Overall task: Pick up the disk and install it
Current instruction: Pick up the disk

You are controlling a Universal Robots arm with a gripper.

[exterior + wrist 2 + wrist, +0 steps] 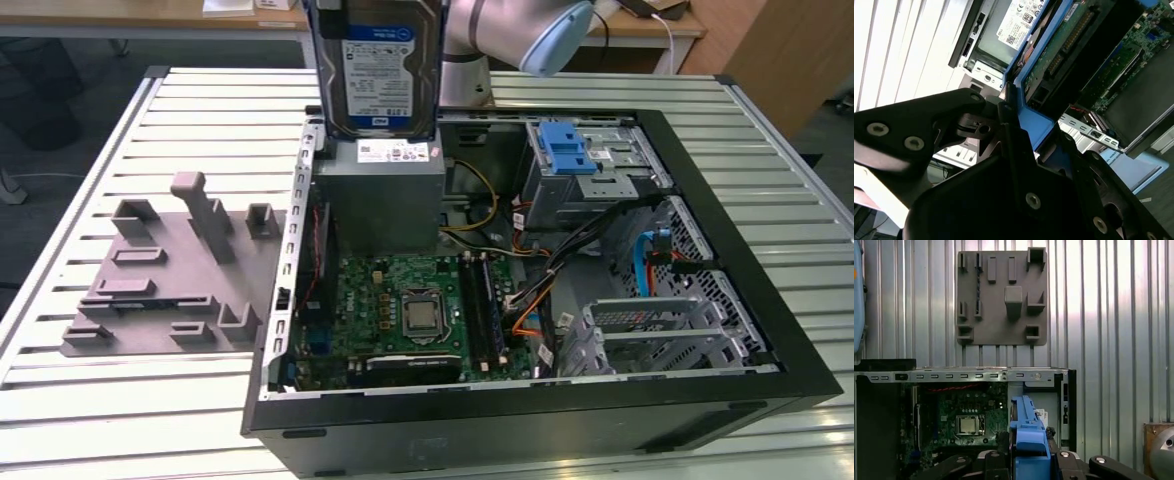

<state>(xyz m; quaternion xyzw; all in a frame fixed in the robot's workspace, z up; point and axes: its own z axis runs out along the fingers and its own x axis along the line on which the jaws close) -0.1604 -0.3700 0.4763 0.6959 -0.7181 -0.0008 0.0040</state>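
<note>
The disk [387, 70], a silver hard drive with a white-and-blue label in a blue carrier frame, hangs upright above the open computer case [747, 300], over the power supply [380, 190]. In the second wrist view my gripper [1031, 127] is shut on the disk's blue carrier frame [1024, 117], and the drive's green circuit side [1064, 45] shows beyond it. The first wrist view has the carrier [1026, 425] edge-on between my black fingers [1001, 440], above the case's power supply.
Inside the case, a drive cage with a blue latch [567, 155] sits at the far end, with cables beside it and the motherboard [414, 310] in the middle. A grey fixture plate [160, 280] with upright blocks lies on the slatted table at the exterior view's left.
</note>
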